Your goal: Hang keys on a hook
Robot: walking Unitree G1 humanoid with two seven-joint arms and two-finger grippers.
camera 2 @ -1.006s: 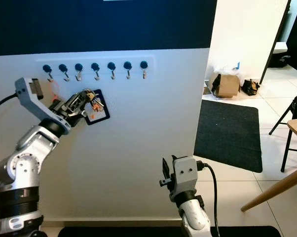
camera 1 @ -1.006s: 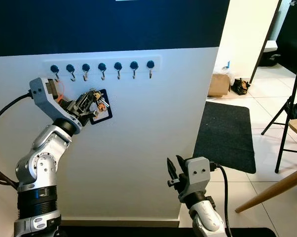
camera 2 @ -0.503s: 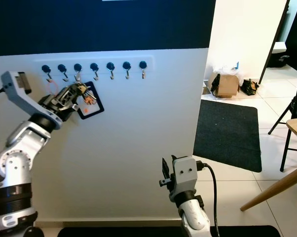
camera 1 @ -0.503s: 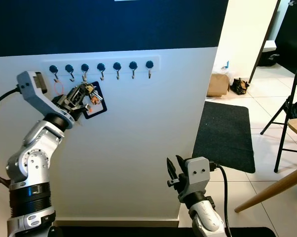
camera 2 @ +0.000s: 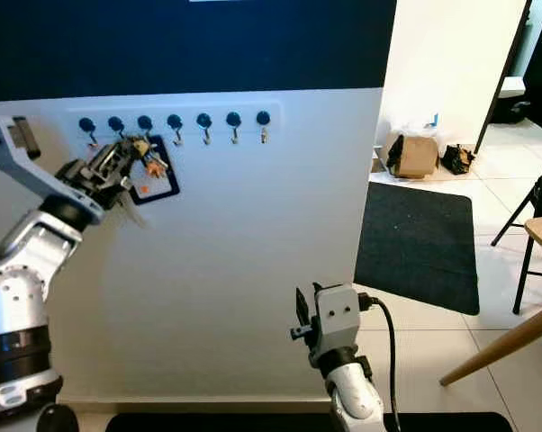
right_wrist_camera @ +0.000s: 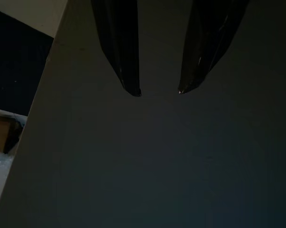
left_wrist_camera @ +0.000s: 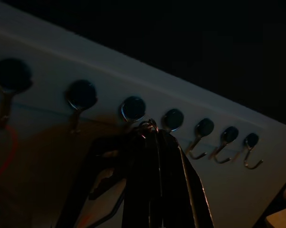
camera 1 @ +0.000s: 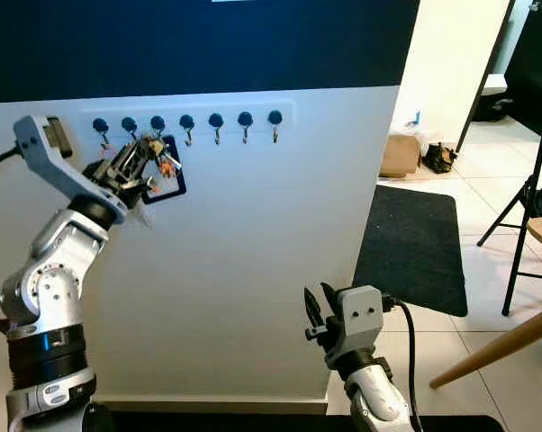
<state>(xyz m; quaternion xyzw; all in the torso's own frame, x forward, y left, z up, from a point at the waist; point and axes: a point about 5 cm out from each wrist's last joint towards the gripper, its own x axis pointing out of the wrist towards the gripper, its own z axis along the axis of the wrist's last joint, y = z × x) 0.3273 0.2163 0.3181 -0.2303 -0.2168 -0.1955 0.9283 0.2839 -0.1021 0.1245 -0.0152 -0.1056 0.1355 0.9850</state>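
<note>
A white rail (camera 1: 253, 108) on the wall carries several dark-knobbed hooks. My left gripper (camera 1: 143, 151) is raised against the wall just under the third hook (camera 1: 158, 126), shut on a bunch of keys (camera 1: 166, 163) with a dark blue tag (camera 1: 171, 185) hanging below. In the left wrist view the key ring (left_wrist_camera: 149, 124) sits at the fingertips, between two hook knobs (left_wrist_camera: 133, 108) and close to them. An orange loop (left_wrist_camera: 5, 147) hangs from the first hook. My right gripper (camera 1: 314, 311) idles low by the wall, open (right_wrist_camera: 157, 90), holding nothing.
The wall ends at a corner on the right. Beyond it lie a black mat (camera 1: 413, 243) on tiled floor, a cardboard box (camera 1: 399, 155), a black folding chair (camera 1: 534, 207) and a slanted wooden table leg (camera 1: 496, 346).
My left arm has lifted and swung left with the keys, from below the fourth hook up to just under the third. The right arm has not moved.
</note>
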